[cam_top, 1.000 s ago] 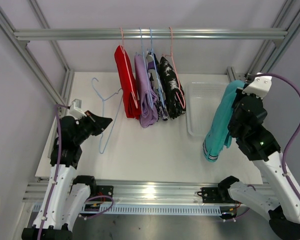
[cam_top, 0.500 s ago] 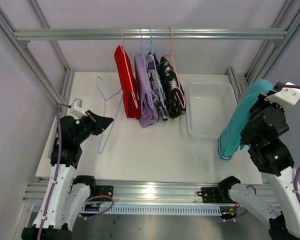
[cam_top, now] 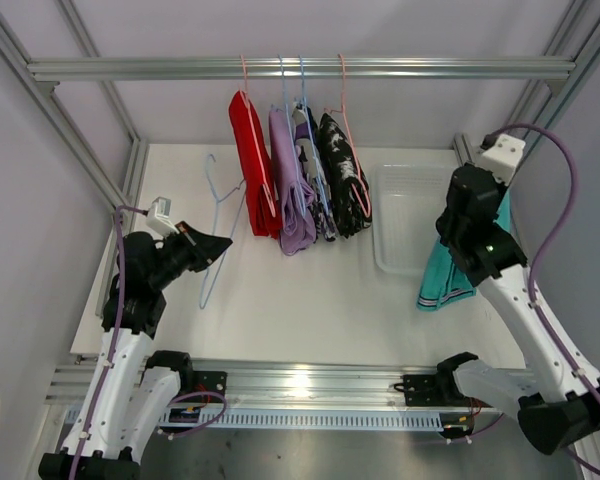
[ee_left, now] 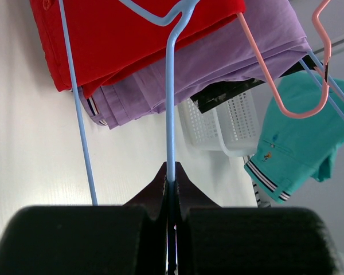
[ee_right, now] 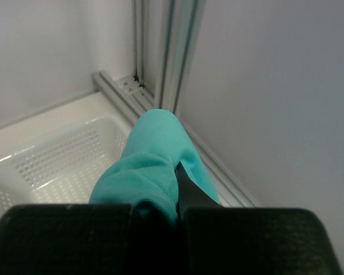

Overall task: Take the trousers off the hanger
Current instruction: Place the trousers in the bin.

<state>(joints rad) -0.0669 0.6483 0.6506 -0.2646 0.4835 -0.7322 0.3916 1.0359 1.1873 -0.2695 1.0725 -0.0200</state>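
My left gripper (cam_top: 217,247) (ee_left: 171,179) is shut on the bottom wire of an empty light blue hanger (cam_top: 211,200) (ee_left: 169,109), held over the table's left side. My right gripper (cam_top: 458,242) (ee_right: 178,179) is shut on the teal trousers (cam_top: 443,282) (ee_right: 152,152), which hang by the basket's right side; they also show in the left wrist view (ee_left: 298,137). The red (cam_top: 251,165), lilac (cam_top: 291,195), printed (cam_top: 317,195) and black-and-white (cam_top: 345,178) trousers hang on hangers from the top rail (cam_top: 430,68).
A white perforated basket (cam_top: 405,190) (ee_right: 51,163) sits on the white table at the right. Aluminium frame posts (ee_right: 180,51) stand close behind the right gripper. A pink hanger (ee_left: 278,80) holds the red trousers near the blue one.
My right arm has swung from the far right back over the basket's right edge, carrying the teal trousers lower and leftwards. The left gripper and the blue hanger have shifted slightly right.
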